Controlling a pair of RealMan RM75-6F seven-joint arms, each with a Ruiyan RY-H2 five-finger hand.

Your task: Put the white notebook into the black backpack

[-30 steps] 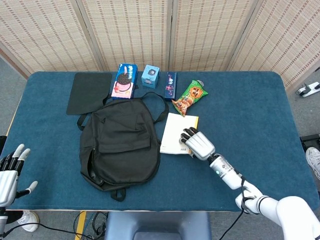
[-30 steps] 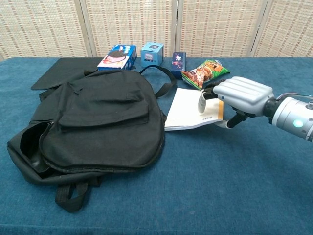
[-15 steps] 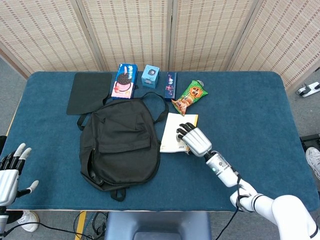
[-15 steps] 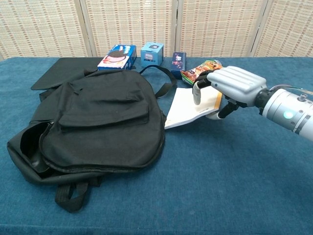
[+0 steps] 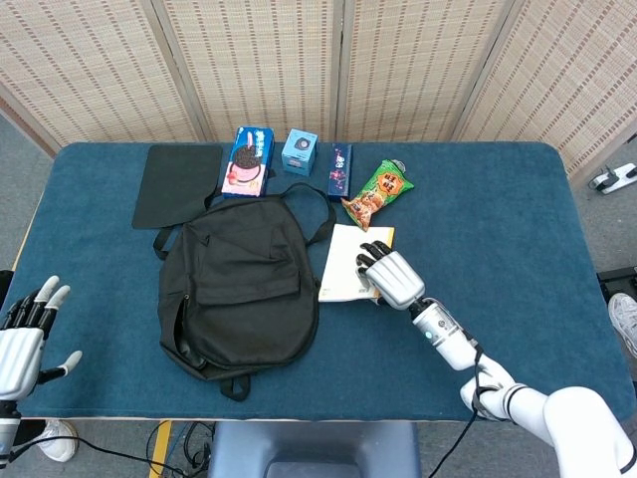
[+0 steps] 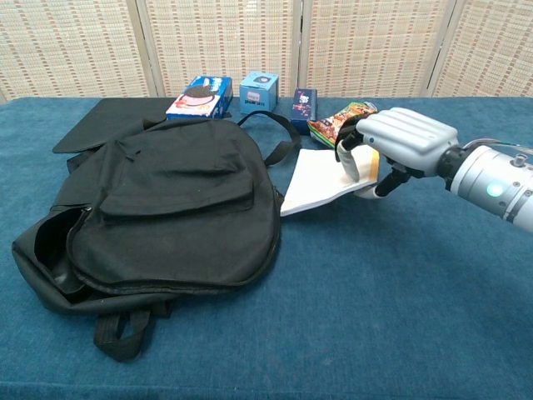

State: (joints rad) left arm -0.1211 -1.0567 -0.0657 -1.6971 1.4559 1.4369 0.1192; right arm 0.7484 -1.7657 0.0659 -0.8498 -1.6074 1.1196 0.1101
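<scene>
The white notebook (image 6: 321, 179) has tilted up, pinched by the right hand (image 6: 396, 146); the black backpack (image 6: 158, 212), at its 9 o'clock, holds nothing yet; left hand (image 5: 22, 339) spread.

- My head view looks steeply down from high above the whole worktop (image 5: 498, 239).
- My chest view sits low and near, facing across it.
- Both share the backpack (image 5: 239, 289) (image 6: 158, 208).

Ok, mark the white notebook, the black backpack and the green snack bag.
white notebook (image 5: 344, 267), head view, on the bare cover left of the hand.
black backpack (image 5: 239, 289), head view, on the front pocket flap.
green snack bag (image 5: 378, 192), head view, on the middle of the pack.
</scene>
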